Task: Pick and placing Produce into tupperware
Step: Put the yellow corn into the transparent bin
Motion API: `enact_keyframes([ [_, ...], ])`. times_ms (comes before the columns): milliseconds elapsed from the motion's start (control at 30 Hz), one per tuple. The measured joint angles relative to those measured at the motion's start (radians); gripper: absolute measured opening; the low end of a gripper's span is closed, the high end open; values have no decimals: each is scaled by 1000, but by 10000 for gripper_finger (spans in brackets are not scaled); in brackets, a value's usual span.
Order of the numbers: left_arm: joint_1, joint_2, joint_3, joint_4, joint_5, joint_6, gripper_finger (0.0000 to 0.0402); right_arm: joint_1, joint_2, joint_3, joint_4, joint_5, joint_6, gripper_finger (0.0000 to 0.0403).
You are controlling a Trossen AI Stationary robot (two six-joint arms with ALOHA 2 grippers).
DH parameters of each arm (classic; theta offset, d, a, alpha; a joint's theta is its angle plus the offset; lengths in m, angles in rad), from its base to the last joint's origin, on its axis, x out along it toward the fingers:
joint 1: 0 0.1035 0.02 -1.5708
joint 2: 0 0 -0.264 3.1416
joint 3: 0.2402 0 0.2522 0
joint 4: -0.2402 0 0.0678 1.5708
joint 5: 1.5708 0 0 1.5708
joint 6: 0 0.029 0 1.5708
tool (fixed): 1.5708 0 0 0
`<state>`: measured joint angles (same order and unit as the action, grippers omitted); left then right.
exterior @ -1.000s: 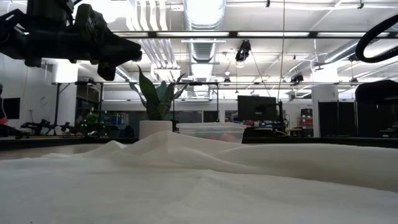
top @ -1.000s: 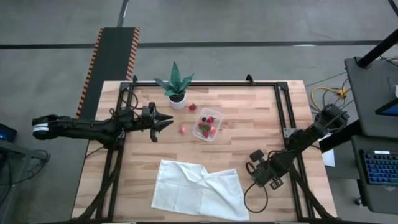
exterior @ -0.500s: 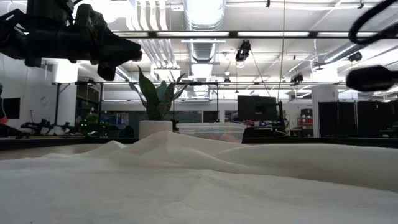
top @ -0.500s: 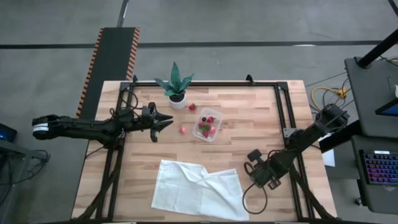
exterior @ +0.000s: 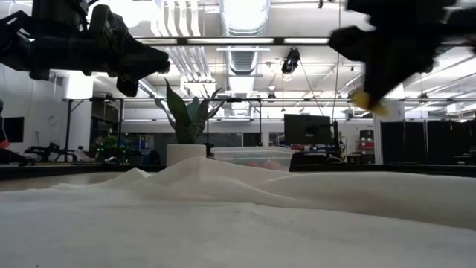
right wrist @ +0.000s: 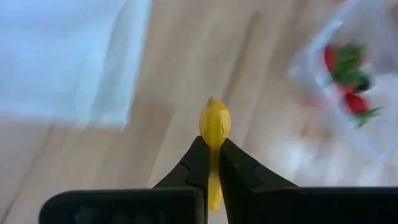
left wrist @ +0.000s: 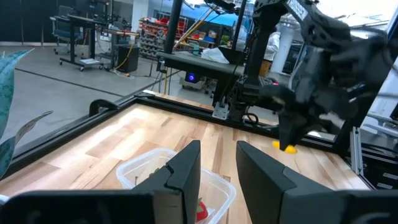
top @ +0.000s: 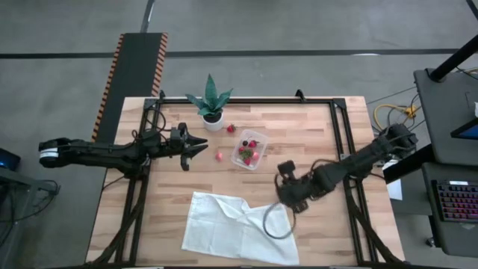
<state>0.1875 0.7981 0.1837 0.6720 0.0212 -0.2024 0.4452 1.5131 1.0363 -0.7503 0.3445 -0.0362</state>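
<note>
The clear tupperware (top: 248,150) stands on the wooden table and holds red strawberry pieces and a dark berry (top: 244,143). Two more red pieces lie on the wood: one (top: 231,128) beside the plant pot, one (top: 219,155) left of the tupperware. My right gripper (top: 284,173) hovers right of and nearer than the tupperware, shut on a small orange-yellow piece (right wrist: 214,121). That piece also shows in the low view (exterior: 364,102) and the left wrist view (left wrist: 286,147). My left gripper (top: 199,145) is open in the air, left of the tupperware (left wrist: 155,171). My right gripper pinches the orange-yellow piece between its two fingertips (right wrist: 200,155). The fingers are on its lower part (right wrist: 214,146), and its rounded end sticks out past them. It is lifted clear of the table, and in the low view it shows at the gripper's underside.
A crumpled white cloth (top: 239,223) covers the near middle of the table, just near-left of my right gripper. A green plant in a white pot (top: 212,112) stands at the far side. A black frame (top: 340,134) runs along the table's edges.
My right arm has swung from the table's near right corner toward the left and far side, rising as it went. It now hangs over the wood by the cloth's right corner, closer to the tupperware, with the yellow piece in its fingers. The left arm has kept still.
</note>
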Motion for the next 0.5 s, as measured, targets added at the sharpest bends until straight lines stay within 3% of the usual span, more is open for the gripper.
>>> enact_keyframes([
  [333, 0, 0, 0, 0, 2, 0, 89, -236, -1, 161, 182, -12, -47, 13],
  [500, 0, 0, 0, 0, 3, 0, 89, -335, -1, 187, 311, -93, -45, 13],
])
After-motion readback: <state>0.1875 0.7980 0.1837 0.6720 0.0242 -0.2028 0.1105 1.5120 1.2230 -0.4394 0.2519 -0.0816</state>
